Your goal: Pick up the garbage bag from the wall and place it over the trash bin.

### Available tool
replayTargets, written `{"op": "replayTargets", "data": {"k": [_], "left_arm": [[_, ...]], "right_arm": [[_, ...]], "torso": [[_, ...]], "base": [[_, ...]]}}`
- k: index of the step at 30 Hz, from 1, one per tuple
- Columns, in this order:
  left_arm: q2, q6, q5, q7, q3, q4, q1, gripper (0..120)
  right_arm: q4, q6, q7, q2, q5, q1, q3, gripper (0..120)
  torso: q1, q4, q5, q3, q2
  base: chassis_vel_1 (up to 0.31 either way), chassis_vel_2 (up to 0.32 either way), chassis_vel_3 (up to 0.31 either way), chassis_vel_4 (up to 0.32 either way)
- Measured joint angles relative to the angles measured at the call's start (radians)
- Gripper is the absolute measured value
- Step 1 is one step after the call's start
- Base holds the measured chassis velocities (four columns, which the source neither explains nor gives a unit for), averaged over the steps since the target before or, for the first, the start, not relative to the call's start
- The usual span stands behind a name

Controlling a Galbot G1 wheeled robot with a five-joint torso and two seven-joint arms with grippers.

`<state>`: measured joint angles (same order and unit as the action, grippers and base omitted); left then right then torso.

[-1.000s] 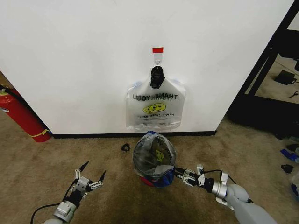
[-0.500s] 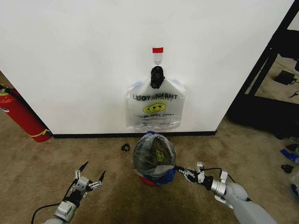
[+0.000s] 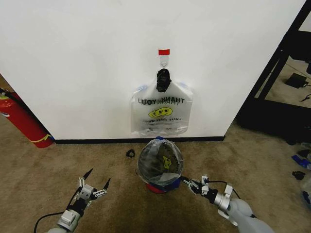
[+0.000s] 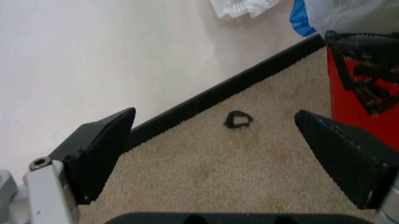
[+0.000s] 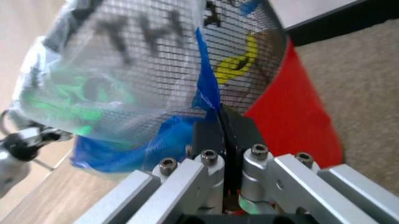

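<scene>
Garbage bag (image 3: 159,156): was draped over the top of the bin, clear plastic stretched across the opening with the yellow smiley showing through. Blue handle strip hung down the side nearest the robot.

Trash bin (image 3: 156,187): sat on the carpet just in front of the wall, black mesh with a red base peeking out under the bag.

Right gripper (image 3: 192,184): was well above the carpet right beside the bin, fingers pinched tight together on the blue edge of the bag. From the right wrist view you could see the pads (image 5: 212,133) closed on that blue strip with the mesh bin right behind.

Left gripper (image 3: 93,186): hovered over the carpet off to the bin's left, well apart from it, fingers spread wide with nothing in them.

Wall (image 3: 87,68): white, black baseboard, red tape strip (image 3: 164,52) up top.

Other bags (image 3: 161,112): a bunch hung on the wall from a black clip (image 3: 163,79), right above the bin.

Small black thing (image 3: 130,153): lay on the carpet near the baseboard, left of the bin. Couldn't tell what it was.

Fire extinguisher (image 3: 22,120): red, leaned by the wall far left.
</scene>
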<state>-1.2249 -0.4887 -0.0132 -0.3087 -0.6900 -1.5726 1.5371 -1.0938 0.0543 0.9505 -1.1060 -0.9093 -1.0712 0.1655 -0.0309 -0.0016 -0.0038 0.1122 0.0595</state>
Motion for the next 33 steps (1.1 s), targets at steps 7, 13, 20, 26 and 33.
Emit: {"op": "replayTargets", "data": {"k": [7, 13, 20, 26, 33], "left_arm": [[0.004, -0.008, 0.0, 0.001, -0.006, 0.002, 0.003, 100], [0.004, -0.008, -0.004, 0.001, -0.002, 0.002, 0.002, 100], [0.007, -0.008, 0.01, 0.007, -0.001, -0.015, 0.002, 100], [0.009, 0.007, 0.134, 0.047, -0.004, -0.079, 0.006, 100], [-0.018, 0.065, 0.319, 0.094, -0.012, -0.246, 0.012, 100]], "right_arm": [[-0.007, 0.002, -0.038, 0.005, 0.044, -0.001, -0.002, 0], [-0.027, 0.007, 0.016, 0.018, 0.054, -0.016, 0.006, 0], [-0.07, 0.026, 0.119, 0.082, 0.089, -0.048, 0.042, 19], [-0.186, 0.057, 0.349, 0.17, 0.239, -0.129, 0.246, 45], [-0.557, 0.194, 0.182, 0.137, 0.148, -0.349, 0.453, 70]], "torso": [[0.0, 0.0, 0.0001, 0.0, 0.0], [0.0, 0.0, 0.0002, 0.0, 0.0], [0.0, 0.0, 0.0002, 0.0, 0.0], [0.0, 0.0, 0.0002, 0.0, 0.0], [0.0, -0.0003, -0.0002, 0.0, 0.0]], "base": [[0.0, 0.0, 0.0, 0.0], [0.0, 0.0, 0.0, 0.0], [0.0, 0.0, 0.0, 0.0], [0.0, 0.0, 0.0, 0.0], [0.0, 0.0, 0.0, 0.0]]}}
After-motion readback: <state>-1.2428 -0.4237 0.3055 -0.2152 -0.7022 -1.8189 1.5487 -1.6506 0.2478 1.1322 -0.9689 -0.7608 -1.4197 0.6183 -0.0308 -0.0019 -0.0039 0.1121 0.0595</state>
